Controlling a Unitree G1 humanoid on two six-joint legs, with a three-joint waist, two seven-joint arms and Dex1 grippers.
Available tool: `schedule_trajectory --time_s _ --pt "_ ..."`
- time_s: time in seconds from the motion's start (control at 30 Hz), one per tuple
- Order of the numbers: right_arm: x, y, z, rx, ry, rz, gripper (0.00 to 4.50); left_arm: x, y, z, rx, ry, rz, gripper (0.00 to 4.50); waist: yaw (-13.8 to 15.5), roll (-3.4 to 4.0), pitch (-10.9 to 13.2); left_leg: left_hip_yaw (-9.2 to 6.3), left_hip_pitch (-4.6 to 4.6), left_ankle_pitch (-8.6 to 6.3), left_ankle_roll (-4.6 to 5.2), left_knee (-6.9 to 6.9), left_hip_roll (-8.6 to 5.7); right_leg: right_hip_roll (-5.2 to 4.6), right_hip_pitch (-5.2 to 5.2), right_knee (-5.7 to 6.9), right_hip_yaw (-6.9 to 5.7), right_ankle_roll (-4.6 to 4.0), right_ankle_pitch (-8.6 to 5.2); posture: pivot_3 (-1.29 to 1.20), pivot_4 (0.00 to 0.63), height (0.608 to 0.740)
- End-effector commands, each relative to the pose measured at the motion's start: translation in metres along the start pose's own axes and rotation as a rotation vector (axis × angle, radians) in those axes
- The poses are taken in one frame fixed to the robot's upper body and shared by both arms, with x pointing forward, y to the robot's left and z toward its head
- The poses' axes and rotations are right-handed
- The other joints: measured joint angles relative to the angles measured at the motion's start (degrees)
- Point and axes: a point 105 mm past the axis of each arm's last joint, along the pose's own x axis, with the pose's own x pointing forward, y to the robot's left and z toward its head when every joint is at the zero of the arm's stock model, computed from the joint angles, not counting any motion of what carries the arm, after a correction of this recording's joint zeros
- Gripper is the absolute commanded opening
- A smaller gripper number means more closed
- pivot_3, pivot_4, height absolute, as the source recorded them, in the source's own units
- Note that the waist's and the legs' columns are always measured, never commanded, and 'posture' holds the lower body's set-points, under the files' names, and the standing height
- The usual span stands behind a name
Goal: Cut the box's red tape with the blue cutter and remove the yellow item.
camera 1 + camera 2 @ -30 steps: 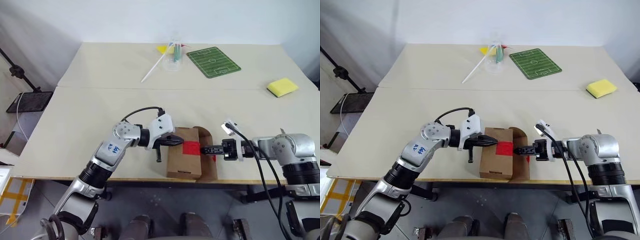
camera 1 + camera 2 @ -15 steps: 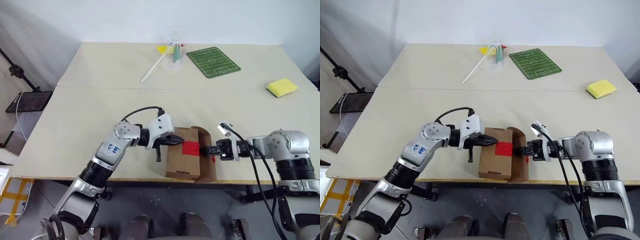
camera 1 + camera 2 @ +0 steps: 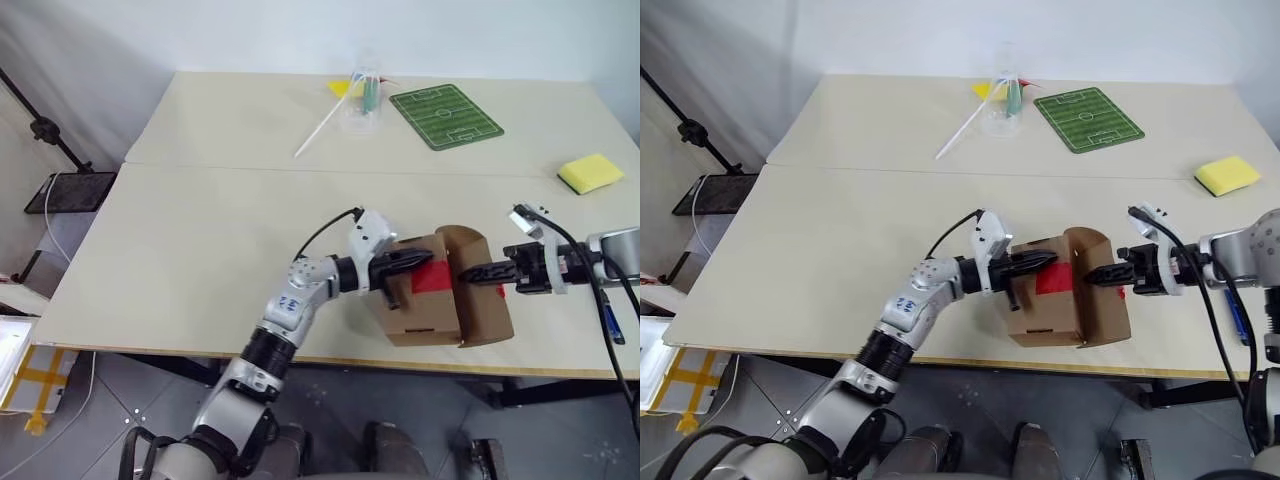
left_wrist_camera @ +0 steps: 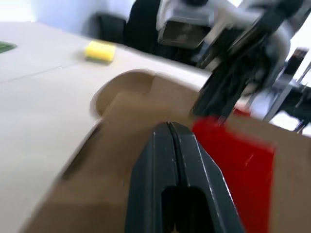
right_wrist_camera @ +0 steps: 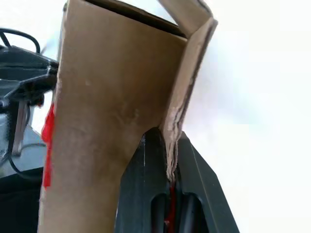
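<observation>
The brown box (image 3: 425, 318) sits tilted near the table's front edge, with its rounded flap (image 3: 485, 300) standing open on the right. The red tape (image 3: 433, 278) shows on its top face. My left gripper (image 3: 418, 260) is shut and empty, its tips lying on the box top just beside the tape (image 4: 233, 155). My right gripper (image 3: 472, 272) is shut on the flap's edge (image 5: 171, 141). The blue cutter (image 3: 610, 324) lies on the table under my right forearm. The yellow item is hidden.
At the back of the table are a white stick (image 3: 322, 128), a clear cup (image 3: 364, 98) holding pens, a small yellow scrap (image 3: 340, 88) and a green pitch mat (image 3: 446, 115). A yellow sponge (image 3: 592, 172) lies at the far right.
The camera has shifted. My right gripper has closed on the flap and risen. The box and my left gripper have moved right, and the box now sits tilted.
</observation>
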Motion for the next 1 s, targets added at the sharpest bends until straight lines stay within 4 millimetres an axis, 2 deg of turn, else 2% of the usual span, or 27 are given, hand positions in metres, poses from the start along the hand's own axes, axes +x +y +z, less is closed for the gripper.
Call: schedule_trajectory --time_s 0.03,0.27,0.37,0.43,0.53,0.77,1.0 --pt "-0.026 0.016 0.023 -0.075 -0.043 -0.034 0.04 0.011 -0.007 -0.004 0.013 0.005 -0.012 0.00 -0.1 0.10 0.1 0.09 -0.03 0.00 0.00 0.00 -0.02 0.02 -0.14 0.11 0.00 0.00 0.00 0.00 0.150 0.740" --pt "-0.022 0.031 0.037 -0.111 -0.016 -0.025 0.04 -0.011 0.001 -0.010 0.027 0.009 0.029 0.00 0.0 -0.02 0.2 0.16 -0.07 -0.01 -0.02 0.03 0.01 0.05 -0.29 0.23 0.07 0.00 0.00 0.00 0.150 0.740" --pt "-0.018 0.037 0.038 -0.124 0.000 0.003 0.04 -0.024 0.007 -0.014 0.047 0.038 0.061 0.00 0.0 -0.02 0.2 0.15 -0.07 -0.01 -0.02 0.04 0.02 0.05 -0.29 0.23 0.08 0.00 0.00 0.00 0.150 0.740" --pt "-0.013 0.032 0.034 -0.115 0.014 -0.008 0.04 -0.032 0.011 -0.014 0.056 0.052 0.076 0.00 0.0 -0.01 0.2 0.14 -0.05 -0.01 -0.02 0.05 0.02 0.07 -0.29 0.27 0.08 0.00 0.00 0.00 0.150 0.740" --pt "-0.009 0.026 0.028 -0.104 0.023 -0.021 0.04 -0.042 0.013 -0.008 0.090 0.067 0.073 0.00 0.0 -0.01 0.2 0.13 -0.04 -0.01 -0.02 0.06 0.02 0.07 -0.30 0.33 0.08 -0.01 0.00 0.00 0.150 0.740" --pt "-0.001 0.039 0.017 -0.138 0.025 0.077 0.04 -0.065 0.003 0.006 0.188 0.105 -0.007 0.00 -0.1 0.00 0.2 0.07 -0.04 -0.02 -0.04 0.05 0.04 0.07 -0.31 0.37 0.05 -0.01 0.00 0.00 0.150 0.740" --pt "0.004 0.033 0.014 -0.118 -0.010 0.062 0.04 -0.059 -0.001 0.032 0.284 0.063 -0.032 0.00 0.0 -0.03 0.2 0.06 -0.01 -0.02 -0.04 0.17 0.02 0.08 -0.23 0.40 0.01 -0.03 0.01 0.00 0.150 0.740"
